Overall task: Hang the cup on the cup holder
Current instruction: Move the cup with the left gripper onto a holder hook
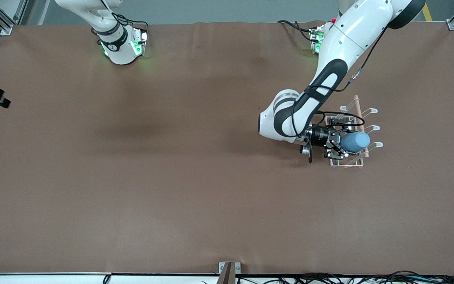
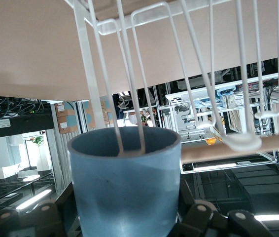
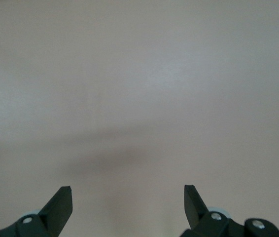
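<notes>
Wire prongs (image 2: pixel 129 98) of the holder (image 1: pixel 351 134) are crowding the cup (image 1: pixel 356 142) in the left gripper (image 1: pixel 339 144); the wooden rod (image 2: pixel 238 148) is lying alongside. Bare table (image 1: pixel 152 157) is stretching toward the right arm's end.

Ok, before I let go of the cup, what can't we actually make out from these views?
- Front view: the left gripper and cup cover the rack prong beneath them, so the cup's seating is hidden.
- Left wrist view: a prong loop enters the cup; its depth inside is hidden by the cup wall.
- Right gripper: open in its wrist view, which shows only blank surface; in the front view it is cut off by the edge.
</notes>
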